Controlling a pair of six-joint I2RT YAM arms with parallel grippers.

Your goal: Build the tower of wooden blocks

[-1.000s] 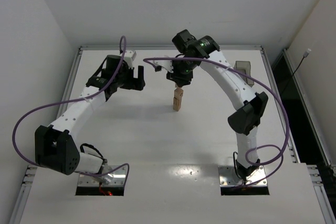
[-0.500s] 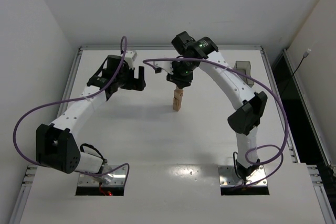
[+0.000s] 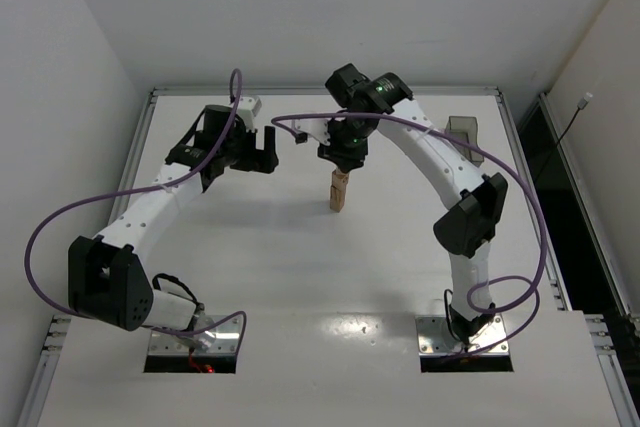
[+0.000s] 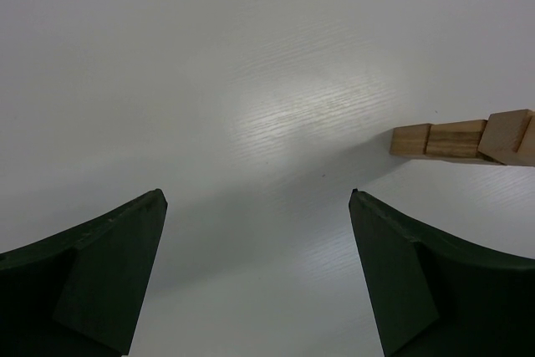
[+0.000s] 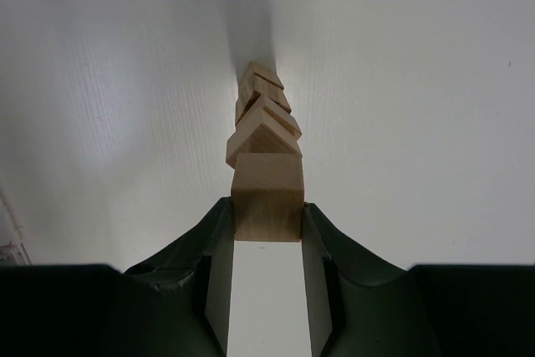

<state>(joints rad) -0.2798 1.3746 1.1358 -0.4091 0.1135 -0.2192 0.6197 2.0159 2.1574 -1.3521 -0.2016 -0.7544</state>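
The table [image 3: 300, 277] carries 1 tower [image 3: 339, 191] near its middle, a narrow column of wood blocks, several twisted out of line with each other. The left gripper [image 4: 256, 200] hangs to the tower's left, its jaws spread wide and empty. The right gripper [image 3: 343, 160] sits directly over the column, clamped on 1 block [image 5: 267, 198] that is touching the top or just above it; I cannot tell which. To place it well, centre it over the block beneath, lower it straight down, then open slowly and lift away vertically so nothing gets nudged.
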